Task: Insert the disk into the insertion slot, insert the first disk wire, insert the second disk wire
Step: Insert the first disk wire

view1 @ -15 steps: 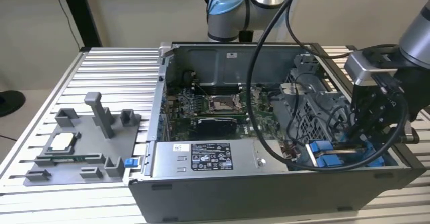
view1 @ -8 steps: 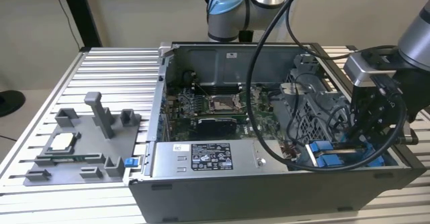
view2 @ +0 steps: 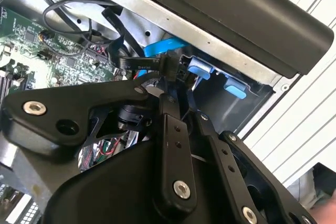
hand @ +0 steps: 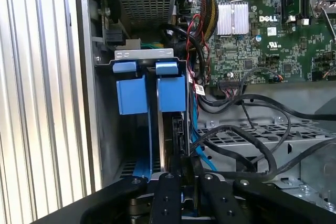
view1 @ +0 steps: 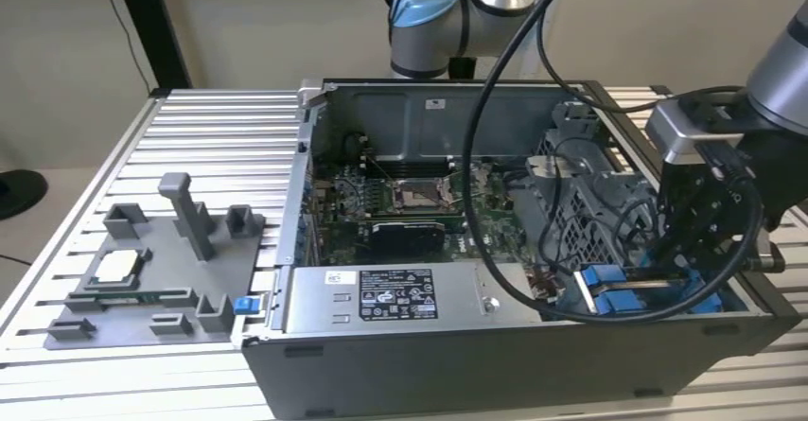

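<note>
An opened computer case (view1: 505,364) is seen standing on a ribbed metal table (view1: 215,128). At the near corner of the case, on the exterior view's right, the gripper (view1: 688,251) is lowered from above into the drive bay.

The disk (hand: 172,94) is found already seated in the insertion slot (hand: 143,54). Its blue caddy frame is standing upright there, just beside a second blue frame (hand: 131,94) of the same kind. In the exterior view the same blue frames (view1: 604,287) are seen directly under the gripper, close to the near wall of the case.

In the second wrist view the fingers (view2: 169,129) are brought together at their tips on a black wire plug (view2: 169,67), so the gripper (view2: 176,85) is judged to be clamped on this plug. A flat black wire and a blue wire (view2: 157,50) are seen beside the plug. In the first wrist view the gripper (hand: 185,166) is placed in line with the edge of the disk. It cannot be told whether the plug is already seated in the disk.

A grey labelled power supply box (view1: 378,298) lies along the near wall, on the exterior view's left of the bay, and the green motherboard (view1: 404,208) is seen farther back. A grey parts tray (view1: 151,279) is resting on the table, well apart from the gripper, on the exterior view's left.
</note>
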Controlling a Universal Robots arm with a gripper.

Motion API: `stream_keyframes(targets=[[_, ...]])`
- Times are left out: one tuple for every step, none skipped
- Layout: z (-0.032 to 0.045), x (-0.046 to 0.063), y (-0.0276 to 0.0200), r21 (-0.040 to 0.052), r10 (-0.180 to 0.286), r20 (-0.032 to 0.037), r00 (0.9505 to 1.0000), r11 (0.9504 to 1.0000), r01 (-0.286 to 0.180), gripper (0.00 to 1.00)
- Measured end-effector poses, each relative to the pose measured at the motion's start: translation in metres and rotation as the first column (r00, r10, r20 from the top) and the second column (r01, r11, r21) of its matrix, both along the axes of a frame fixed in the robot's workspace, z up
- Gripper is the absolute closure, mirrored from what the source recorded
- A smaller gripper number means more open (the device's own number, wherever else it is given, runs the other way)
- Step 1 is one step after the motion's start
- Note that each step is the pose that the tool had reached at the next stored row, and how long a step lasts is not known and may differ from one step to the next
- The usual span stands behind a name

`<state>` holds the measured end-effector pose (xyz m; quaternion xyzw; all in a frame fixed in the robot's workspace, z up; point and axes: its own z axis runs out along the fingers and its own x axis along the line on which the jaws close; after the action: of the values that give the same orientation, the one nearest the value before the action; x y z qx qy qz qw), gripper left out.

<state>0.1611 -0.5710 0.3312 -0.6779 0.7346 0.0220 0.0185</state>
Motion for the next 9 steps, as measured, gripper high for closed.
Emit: stream_keyframes(targets=[[-0.0002, 0.000, 0.0000, 0.0003, 0.000, 0.0000, 1.0000, 1.0000, 0.000, 0.00], [-0.0004, 0.000, 0.0000, 0.0004, 0.000, 0.0000, 1.0000, 1.0000, 0.000, 0.00], [0.0005, 0.000, -0.0001, -0.0006, 0.000, -0.0001, 1.0000, 1.0000, 0.000, 0.00], [0.0026, 0.000, 0.0000, -0.0008, 0.000, -0.0002, 1.0000, 1.0000, 0.000, 0.00], [0.0059, 0.000, -0.0001, -0.0005, 0.000, -0.0005, 1.0000, 1.0000, 0.000, 0.00], [0.0104, 0.000, -0.0001, -0.0010, 0.000, -0.0007, 1.0000, 1.0000, 0.000, 0.00], [0.0149, 0.000, 0.0000, -0.0010, 0.000, -0.0009, 1.0000, 1.0000, 0.000, 0.00], [0.0198, 0.000, 0.0000, -0.0009, 0.000, -0.0010, 1.0000, 1.0000, 0.000, 0.00], [0.0241, 0.000, 0.0000, -0.0011, 0.000, -0.0010, 1.0000, 1.0000, 0.000, 0.00]])
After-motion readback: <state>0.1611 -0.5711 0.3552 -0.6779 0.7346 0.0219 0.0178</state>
